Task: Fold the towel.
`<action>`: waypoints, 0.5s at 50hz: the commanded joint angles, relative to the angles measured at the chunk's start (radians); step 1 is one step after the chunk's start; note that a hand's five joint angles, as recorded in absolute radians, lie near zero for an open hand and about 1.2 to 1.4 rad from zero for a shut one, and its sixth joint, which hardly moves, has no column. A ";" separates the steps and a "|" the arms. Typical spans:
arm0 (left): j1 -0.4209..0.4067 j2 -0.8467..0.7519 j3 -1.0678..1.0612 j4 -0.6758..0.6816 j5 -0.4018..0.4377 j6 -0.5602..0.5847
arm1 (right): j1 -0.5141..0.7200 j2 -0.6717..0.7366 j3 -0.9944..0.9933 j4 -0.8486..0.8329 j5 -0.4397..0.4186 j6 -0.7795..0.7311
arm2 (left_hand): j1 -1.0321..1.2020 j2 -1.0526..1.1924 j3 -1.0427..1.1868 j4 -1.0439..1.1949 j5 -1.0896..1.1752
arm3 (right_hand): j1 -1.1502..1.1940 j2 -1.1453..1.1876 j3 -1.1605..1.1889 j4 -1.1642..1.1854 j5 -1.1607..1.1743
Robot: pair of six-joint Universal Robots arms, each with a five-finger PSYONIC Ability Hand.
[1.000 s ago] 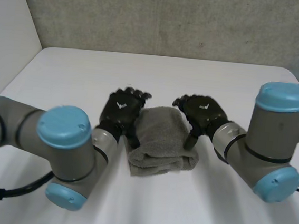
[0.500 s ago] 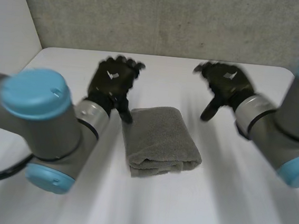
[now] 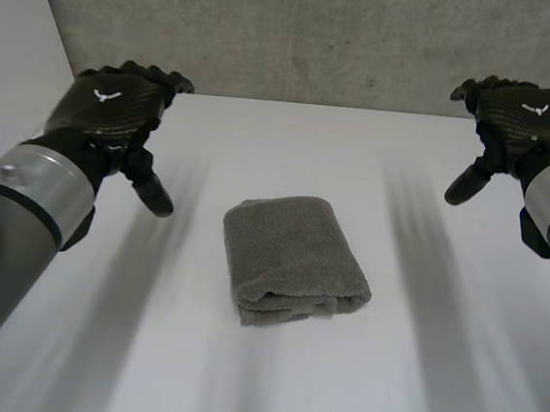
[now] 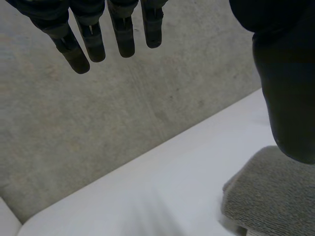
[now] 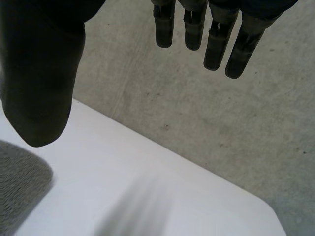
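The towel was seen folded, the task judged done; left hand and right hand were held well clear, fingers relaxed, empty.

You are looking down on a smooth white table with a rounded far corner. Right behind its far edge rises a rough mottled grey wall. On the left, a plain white side panel meets that wall.
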 commanded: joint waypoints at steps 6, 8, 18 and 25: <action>0.039 0.041 -0.024 0.004 0.004 0.000 | 0.022 0.005 0.036 -0.051 0.036 0.001 | -0.082 -0.079 -0.063 -0.092 -0.213 | -0.054 -0.077 -0.074 -0.090 -0.065; 0.060 0.044 -0.036 0.004 0.008 0.000 | 0.022 0.007 0.035 -0.055 0.044 0.001 | -0.082 -0.079 -0.063 -0.092 -0.213 | -0.054 -0.077 -0.074 -0.090 -0.065; 0.095 0.044 -0.042 0.004 0.011 0.000 | 0.022 0.005 0.023 -0.057 0.044 -0.001 | -0.082 -0.079 -0.063 -0.092 -0.213 | -0.054 -0.077 -0.074 -0.090 -0.065; 0.106 0.045 -0.041 0.006 0.013 0.000 | 0.028 0.008 0.024 -0.055 0.042 -0.001 | -0.082 -0.079 -0.063 -0.092 -0.213 | -0.054 -0.077 -0.074 -0.090 -0.065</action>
